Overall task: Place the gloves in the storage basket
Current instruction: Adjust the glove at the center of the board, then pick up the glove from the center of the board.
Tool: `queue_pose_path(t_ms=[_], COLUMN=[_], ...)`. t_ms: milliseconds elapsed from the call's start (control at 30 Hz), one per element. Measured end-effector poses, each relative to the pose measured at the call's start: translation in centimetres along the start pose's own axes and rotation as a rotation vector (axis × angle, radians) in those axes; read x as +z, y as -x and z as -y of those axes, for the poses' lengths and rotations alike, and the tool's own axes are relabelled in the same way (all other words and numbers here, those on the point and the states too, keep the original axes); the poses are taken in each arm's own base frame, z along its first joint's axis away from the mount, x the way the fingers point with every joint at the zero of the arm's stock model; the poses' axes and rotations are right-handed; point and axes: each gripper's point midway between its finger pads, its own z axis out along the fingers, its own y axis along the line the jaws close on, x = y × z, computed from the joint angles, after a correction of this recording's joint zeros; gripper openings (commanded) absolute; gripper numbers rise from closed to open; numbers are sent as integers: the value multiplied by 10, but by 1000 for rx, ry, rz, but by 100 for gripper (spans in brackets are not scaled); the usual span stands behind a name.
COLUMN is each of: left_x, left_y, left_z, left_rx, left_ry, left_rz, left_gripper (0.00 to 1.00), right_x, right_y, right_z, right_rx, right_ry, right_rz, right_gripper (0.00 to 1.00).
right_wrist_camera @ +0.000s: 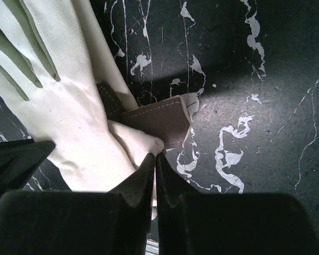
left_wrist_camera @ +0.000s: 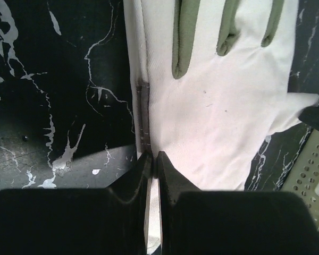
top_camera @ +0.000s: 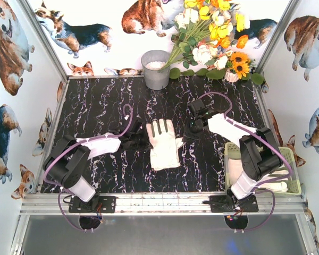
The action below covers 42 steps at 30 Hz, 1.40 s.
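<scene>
A cream-white glove (top_camera: pixel 164 143) with grey-olive fingers lies flat in the middle of the black marbled table, fingers pointing away. My left gripper (top_camera: pixel 140 139) is shut on its left edge; in the left wrist view the jaws (left_wrist_camera: pixel 154 158) pinch the white fabric (left_wrist_camera: pixel 223 106). My right gripper (top_camera: pixel 190 127) is at the glove's right side; in the right wrist view it (right_wrist_camera: pixel 155 158) is shut on the folded thumb of the glove (right_wrist_camera: pixel 69 117). The pale yellow-green storage basket (top_camera: pixel 293 170) sits at the near right, partly under my right arm, with cream gloves (top_camera: pixel 235 172) inside.
A grey metal bucket (top_camera: pixel 156 69) stands at the back centre. A bunch of flowers (top_camera: pixel 212 37) leans at the back right. Walls with dog pictures close in three sides. The basket's corner (left_wrist_camera: pixel 308 170) shows in the left wrist view.
</scene>
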Motion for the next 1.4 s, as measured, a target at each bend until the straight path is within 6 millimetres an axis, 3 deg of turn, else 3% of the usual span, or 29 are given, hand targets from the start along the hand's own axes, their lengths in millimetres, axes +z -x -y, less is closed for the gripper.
queue_pose_path(t_ms=[267,300,467,567,667,900,1400], left_x=[3,3,1,-3,-13,-25,-1], left_y=[-2,-2,-3,-2,0,8,5], left_z=[-2,-2,-3,-5,-3,-1,-13], left_rx=[6,6,18,28,41,47,38], left_ry=[9,9,23,38,40,29,36], left_rz=[-14,-16,-27,-27,-17,6,-81], left_gripper=[3,7,29,39,41,38,19], right_x=[8,9,11,8,2,-6,23], right_y=[-2,-2,0,4,5,18,21], right_z=[6,6,6,2,-3,-7,5], right_rx=[5,5,3,-9,-14,23,12], right_ry=[-25,-29,-33,-16,22,182,320], right_rz=[-14,-17,-19,-9,-12,-24,-127], right_gripper=[0,5,53,69,79,84,86])
